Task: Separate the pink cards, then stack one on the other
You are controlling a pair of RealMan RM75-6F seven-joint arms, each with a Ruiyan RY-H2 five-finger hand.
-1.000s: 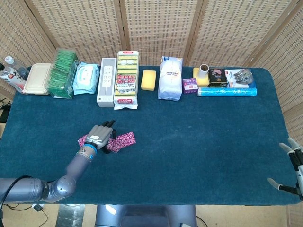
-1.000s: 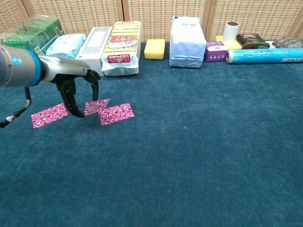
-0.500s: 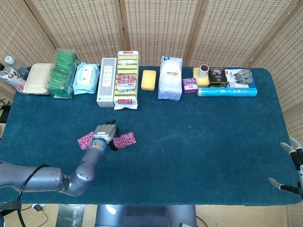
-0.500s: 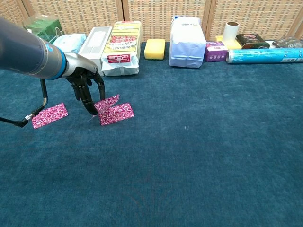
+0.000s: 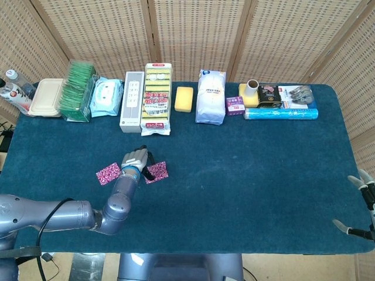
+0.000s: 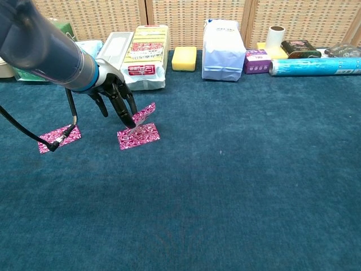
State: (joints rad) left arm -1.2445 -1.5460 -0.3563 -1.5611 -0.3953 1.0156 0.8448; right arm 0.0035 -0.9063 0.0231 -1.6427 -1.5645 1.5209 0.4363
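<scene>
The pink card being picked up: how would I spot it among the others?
Find the left hand at the blue table's near-left. The lifted card sits in its fingertips, tilted off the cloth, unlike two flat cards: one directly beneath, another further left.

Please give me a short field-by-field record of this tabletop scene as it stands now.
left hand: left hand pinches one pink card
held card: held card is lifted and tilted above the flat card
flat card: flat card lies on the cloth below the held one
third card: third card lies flat, apart, further left
right hand: right hand at the table's right edge, fingers apart, holding nothing
surface: blue cloth
back row: packaged goods, including a yellow sponge
stacking: not yet done
</scene>
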